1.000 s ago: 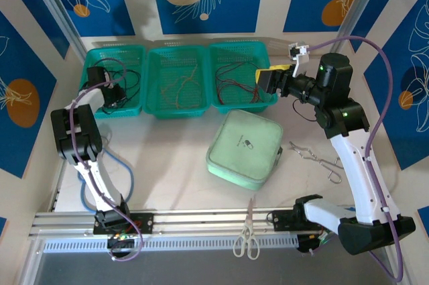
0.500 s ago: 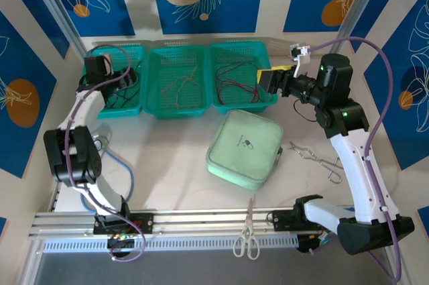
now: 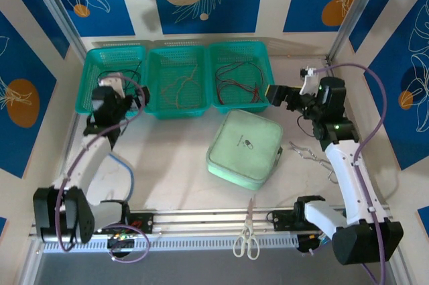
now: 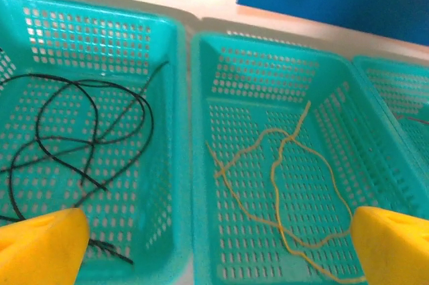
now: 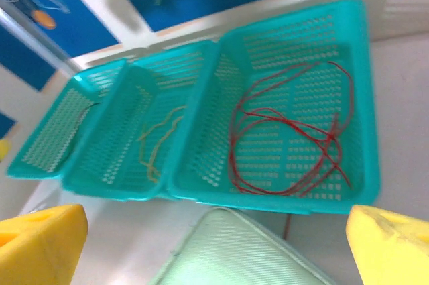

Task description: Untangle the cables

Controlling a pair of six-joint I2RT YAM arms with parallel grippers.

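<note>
Top external: left gripper (image 3: 137, 97) and right gripper (image 3: 274, 94) are seen just before the baskets, jaws spread wide, nothing pinched. Black cable (image 4: 80, 141) is laid in left basket (image 4: 175, 131), tan cable (image 4: 273, 178) in middle basket (image 4: 268, 70), red cable (image 5: 281, 121) in right basket (image 5: 372, 131).

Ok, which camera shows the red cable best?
The right wrist view: the red cable lies close and unobstructed, loops traceable in the right basket. The top external view shows it small and thin; the left wrist view barely catches that basket's corner.
</note>
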